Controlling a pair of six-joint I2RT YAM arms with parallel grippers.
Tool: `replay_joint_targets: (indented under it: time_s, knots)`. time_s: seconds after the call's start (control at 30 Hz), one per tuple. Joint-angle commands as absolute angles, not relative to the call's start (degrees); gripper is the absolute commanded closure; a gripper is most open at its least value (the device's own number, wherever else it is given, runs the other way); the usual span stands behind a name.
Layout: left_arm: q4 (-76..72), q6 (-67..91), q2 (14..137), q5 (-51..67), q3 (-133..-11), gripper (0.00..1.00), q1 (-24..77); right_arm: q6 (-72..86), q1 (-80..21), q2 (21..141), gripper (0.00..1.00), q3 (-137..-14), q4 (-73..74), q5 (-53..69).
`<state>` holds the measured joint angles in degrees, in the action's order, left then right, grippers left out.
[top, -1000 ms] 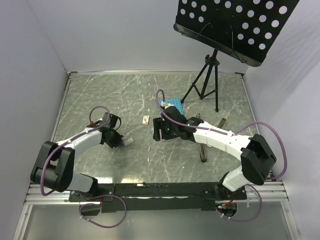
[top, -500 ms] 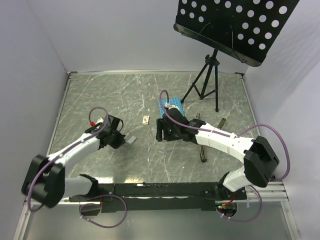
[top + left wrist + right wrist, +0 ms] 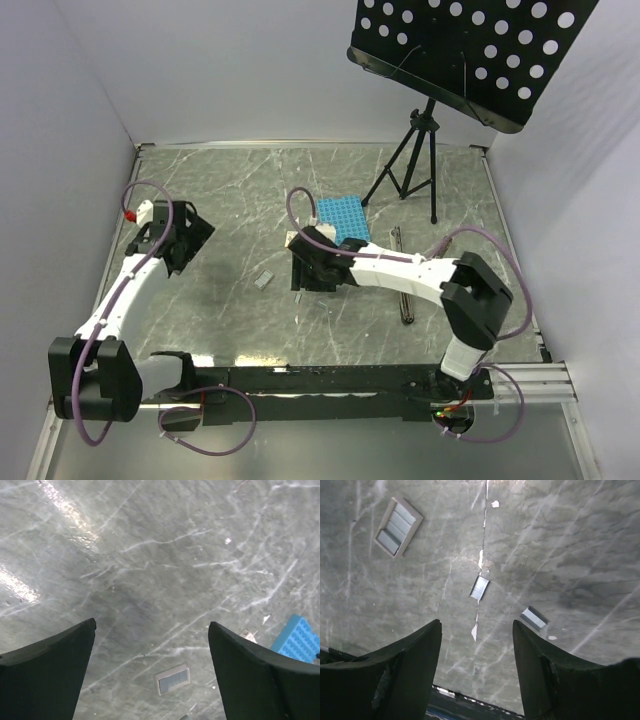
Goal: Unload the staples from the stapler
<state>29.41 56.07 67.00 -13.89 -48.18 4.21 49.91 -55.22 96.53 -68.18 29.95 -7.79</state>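
1. Placing the stapler (image 3: 405,303) first: lying flat on the marble table (image 3: 230,185), right of centre, nearer than the blue rack (image 3: 340,214) and to its right, with the right forearm crossing over its middle.
2. Reading its long axis as running near to far, the near end leaning slightly right. Failing to make out which end is the head, so leaving its pointing direction open.
3. Finding the right gripper (image 3: 476,625) left of the stapler, fingers standing moderately apart with nothing between them, hovering over short staple strips (image 3: 479,587) lying loose on the marble.
4. Judging the right arm the nearer one. Expecting any reach for the stapler to mean drawing rightward, then setting the jaws across that near-far axis.
5. Seeing the left gripper (image 3: 151,625) well apart toward the far left, spread wide and gripping nothing, looking down on bare marble with a small grey block (image 3: 171,678) ahead of it.
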Motion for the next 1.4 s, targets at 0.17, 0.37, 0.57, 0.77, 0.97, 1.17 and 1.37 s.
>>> replay_joint_targets:
  time_s: [0.17,0.37,0.57,0.77,0.97,1.17,1.37]
  knots:
    - [30.84,48.61,64.87,-15.98,-47.72,0.03,2.46,58.71,-57.74,106.16,0.46,-76.72,35.5,-10.2]
    - [29.8,47.99,61.7,-15.48,-45.36,0.03,2.46,60.73,-59.15,109.95,0.48,-81.38,39.89,-11.69]
    - [30.76,47.81,61.53,-16.26,-45.7,0.03,2.46,62.49,-59.85,111.79,0.49,-83.4,43.15,-13.8]
    - [30.5,47.81,61.08,-16.17,-45.35,0.03,2.46,63.19,-59.85,112.94,0.5,-83.41,43.33,-12.83]
    - [30.24,47.81,60.47,-16.61,-45.26,0.03,2.46,63.02,-59.85,114.96,0.52,-84.9,42.81,-11.96]
    - [30.5,47.81,60.56,-17.05,-45.26,0.03,2.55,61.7,-59.77,117.6,0.55,-86.49,42.9,-12.48]
    - [30.59,47.81,61.08,-17.05,-45.44,0.03,2.55,56.35,-59.85,118.74,0.59,-87.71,41.39,-13.88]
